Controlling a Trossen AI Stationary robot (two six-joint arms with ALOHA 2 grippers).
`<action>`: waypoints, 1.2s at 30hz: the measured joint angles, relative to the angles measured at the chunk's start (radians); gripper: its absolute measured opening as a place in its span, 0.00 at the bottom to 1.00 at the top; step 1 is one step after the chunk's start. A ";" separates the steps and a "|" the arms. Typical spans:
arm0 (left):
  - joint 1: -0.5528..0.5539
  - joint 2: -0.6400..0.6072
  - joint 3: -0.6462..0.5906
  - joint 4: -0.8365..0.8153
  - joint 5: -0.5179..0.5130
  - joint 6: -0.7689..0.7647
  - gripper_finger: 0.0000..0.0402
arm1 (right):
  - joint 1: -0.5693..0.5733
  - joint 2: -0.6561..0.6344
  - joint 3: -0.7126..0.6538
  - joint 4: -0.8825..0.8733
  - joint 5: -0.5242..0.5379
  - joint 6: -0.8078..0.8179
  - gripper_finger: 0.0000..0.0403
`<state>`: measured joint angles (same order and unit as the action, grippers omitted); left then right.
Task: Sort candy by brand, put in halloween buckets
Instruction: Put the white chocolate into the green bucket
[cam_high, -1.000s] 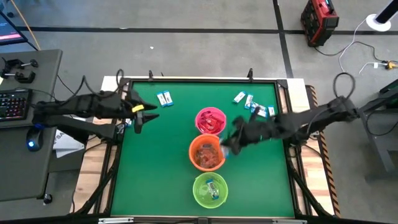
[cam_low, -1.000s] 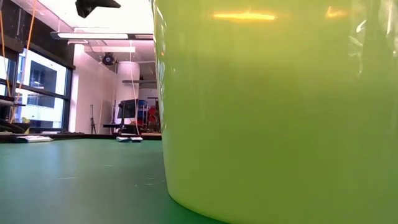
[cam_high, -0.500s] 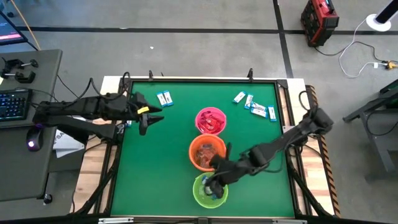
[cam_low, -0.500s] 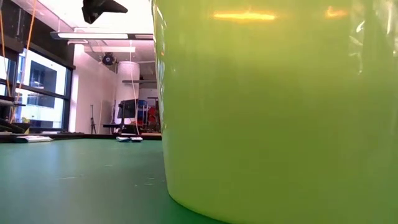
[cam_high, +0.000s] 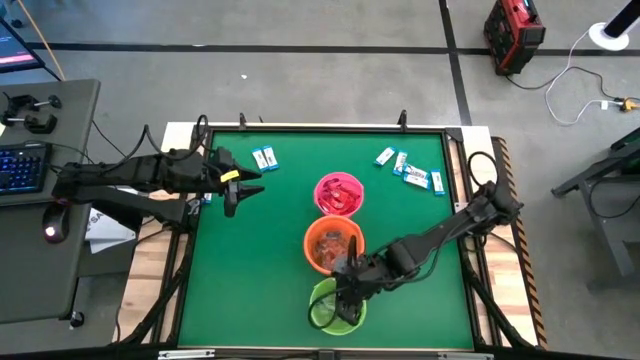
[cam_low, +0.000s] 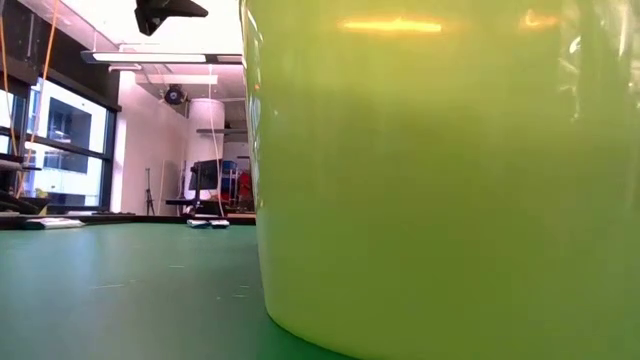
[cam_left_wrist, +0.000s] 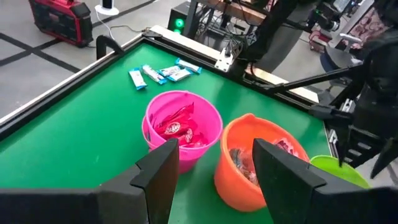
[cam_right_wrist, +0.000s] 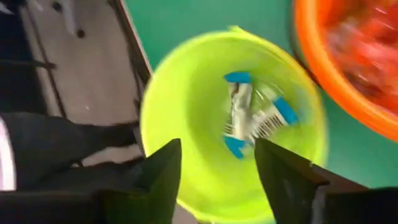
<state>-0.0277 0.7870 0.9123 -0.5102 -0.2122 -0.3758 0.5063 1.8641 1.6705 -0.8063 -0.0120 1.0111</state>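
Three halloween buckets stand in a row at mid-table: pink (cam_high: 338, 193), orange (cam_high: 333, 245) and lime green (cam_high: 330, 310). My right gripper (cam_right_wrist: 217, 180) hangs open over the green bucket (cam_right_wrist: 205, 124), pointing steeply down, with nothing between its fingers. Blue-and-white candy (cam_right_wrist: 252, 115) lies on that bucket's floor. My left gripper (cam_high: 240, 190) waits open above the table's left side, facing the buckets. Loose blue-and-white candy lies on the mat at the far left (cam_high: 264, 157) and far right (cam_high: 408, 167).
The pink bucket (cam_left_wrist: 183, 124) holds red packets and the orange bucket (cam_left_wrist: 261, 162) holds orange-red ones. In the low view the green bucket's wall (cam_low: 440, 180) fills most of the picture. Bare green mat lies left of the buckets and along the near edge.
My right gripper has swung from beside the orange bucket toward the table's near edge, come down a little and tipped steeply downward over the green bucket, where it has opened. My left arm has kept still.
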 joint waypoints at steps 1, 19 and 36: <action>0.000 0.001 0.000 0.002 -0.008 -0.018 0.48 | -0.003 -0.001 0.020 -0.050 -0.009 0.000 0.50; 0.473 0.677 0.249 -0.701 0.001 0.083 0.46 | -0.076 -0.329 -0.416 -0.428 0.107 0.041 0.55; 0.627 0.978 0.214 -0.961 -0.078 0.223 0.05 | -0.201 -0.626 -1.032 0.371 -0.002 -0.050 0.55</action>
<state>0.5993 1.7646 1.1267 -1.4714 -0.2900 -0.1531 0.3056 1.2385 0.6380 -0.4351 -0.0140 0.9612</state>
